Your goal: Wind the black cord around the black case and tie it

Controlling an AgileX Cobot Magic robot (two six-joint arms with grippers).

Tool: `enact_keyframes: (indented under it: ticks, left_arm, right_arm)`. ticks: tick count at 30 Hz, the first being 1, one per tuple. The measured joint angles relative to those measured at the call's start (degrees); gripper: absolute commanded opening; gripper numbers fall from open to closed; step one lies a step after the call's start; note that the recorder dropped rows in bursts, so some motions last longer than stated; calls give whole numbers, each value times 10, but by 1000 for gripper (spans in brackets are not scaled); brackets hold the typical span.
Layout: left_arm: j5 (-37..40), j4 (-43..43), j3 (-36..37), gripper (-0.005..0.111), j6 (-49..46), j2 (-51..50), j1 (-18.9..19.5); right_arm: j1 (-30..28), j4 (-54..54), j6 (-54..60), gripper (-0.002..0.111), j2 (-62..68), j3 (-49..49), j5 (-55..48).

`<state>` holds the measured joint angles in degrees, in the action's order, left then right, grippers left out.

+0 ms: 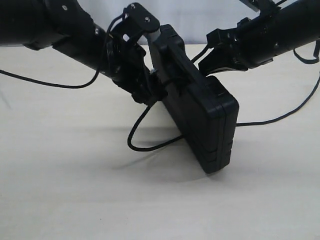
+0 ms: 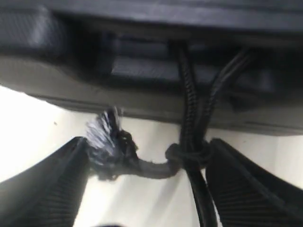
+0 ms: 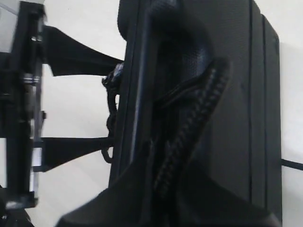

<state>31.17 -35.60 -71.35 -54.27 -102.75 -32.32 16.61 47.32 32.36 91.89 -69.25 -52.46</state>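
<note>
The black case [image 1: 200, 107] stands on edge, tilted, in the middle of the table. The black cord [image 1: 134, 136] runs over its faces and hangs in a loop onto the table. My left gripper [image 1: 150, 87] is at the case's left face, open. Its fingers [image 2: 45, 189] stand wide apart around the cord's frayed grey tip [image 2: 105, 135] and a small knot [image 2: 185, 153], below the case [image 2: 142, 71]. My right gripper [image 1: 214, 57] is at the case's upper far side. The braided cord [image 3: 199, 111] lies over the case [image 3: 236, 71] and runs between the right gripper [image 3: 175, 201] jaws, which look shut on it.
Pale table [image 1: 75, 190] all round. A thin black cable [image 1: 280, 118] trails across the table to the right of the case, and another cable [image 1: 50, 83] lies at the left under the left arm. A white backdrop stands behind.
</note>
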Motion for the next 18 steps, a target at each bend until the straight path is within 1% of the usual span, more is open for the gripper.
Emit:
enact_keyframes:
  ticks: [6, 11, 18]
  left_arm:
    - [3, 7, 0, 64, -1, -48, 0]
    - [9, 25, 0, 64, -2, -56, 0]
    - [4, 35, 0, 64, -4, -56, 1]
  right_arm:
    - [1, -1, -3, 4, 0, 0, 0]
    - [3, -2, -3, 4, 0, 0, 0]
    - [41, -4, -17, 4, 0, 0, 9]
